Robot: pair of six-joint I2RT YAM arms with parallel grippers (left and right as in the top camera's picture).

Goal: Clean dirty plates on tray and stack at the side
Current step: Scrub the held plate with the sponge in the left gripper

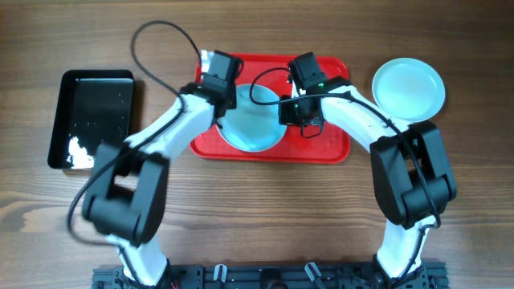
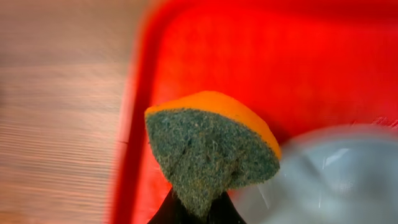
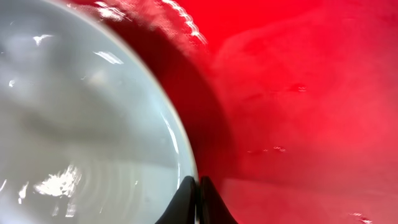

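The red tray [image 1: 325, 140] lies mid-table. One pale blue plate [image 1: 253, 128] sits in its left half. My right gripper [image 1: 284, 111] is shut on that plate's right rim; in the right wrist view the fingertips [image 3: 198, 190] pinch the edge of the plate [image 3: 87, 124], and a dark shadow falls on the tray [image 3: 298, 93] beneath the rim. My left gripper [image 1: 229, 103] is shut on an orange sponge with a green scouring face [image 2: 211, 149], held over the tray [image 2: 261, 56] just beside the plate [image 2: 323, 180]. A second plate [image 1: 408, 88] rests on the table right of the tray.
A black rectangular tray [image 1: 92, 96] with white scraps in its near corner stands at the far left. A black cable [image 1: 161, 36] loops above the left arm. Both arms reach in from the table's front edge.
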